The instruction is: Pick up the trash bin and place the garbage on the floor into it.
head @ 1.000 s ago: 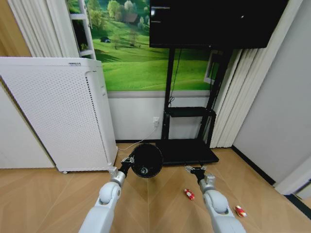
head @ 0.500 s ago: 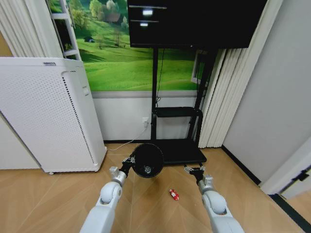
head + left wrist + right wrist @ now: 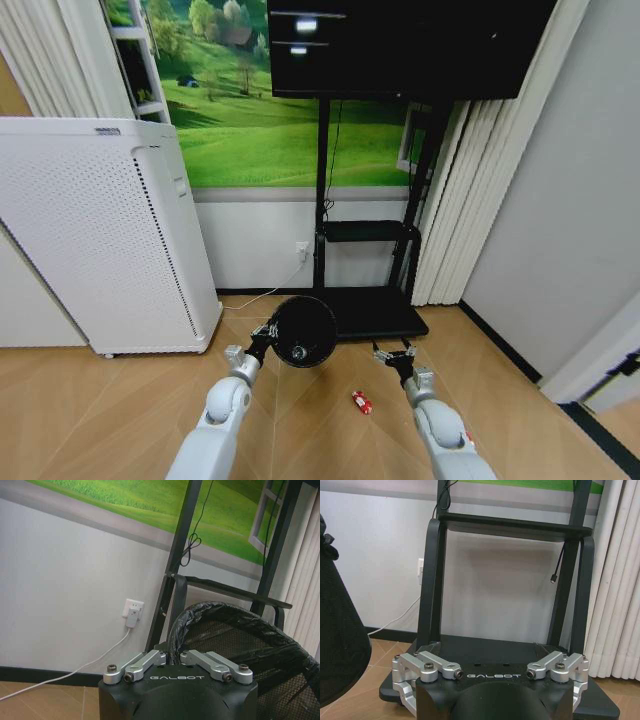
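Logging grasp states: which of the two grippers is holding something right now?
The left gripper: it is shut on the rim of the trash bin, held off the floor. The right gripper is open with nothing in it.

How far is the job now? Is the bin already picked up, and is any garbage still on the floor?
Done: the left gripper holds the bin by its rim, off the floor. In hand: the right gripper is open and holds nothing, out over the floor. Left: a red-and-white wrapper lies on the floor between the arms. Whether the shiny spot inside the bin is garbage cannot be seen.

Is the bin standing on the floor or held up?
Held up: the left gripper is shut on the bin rim, and the bin is tipped sideways above the floor.
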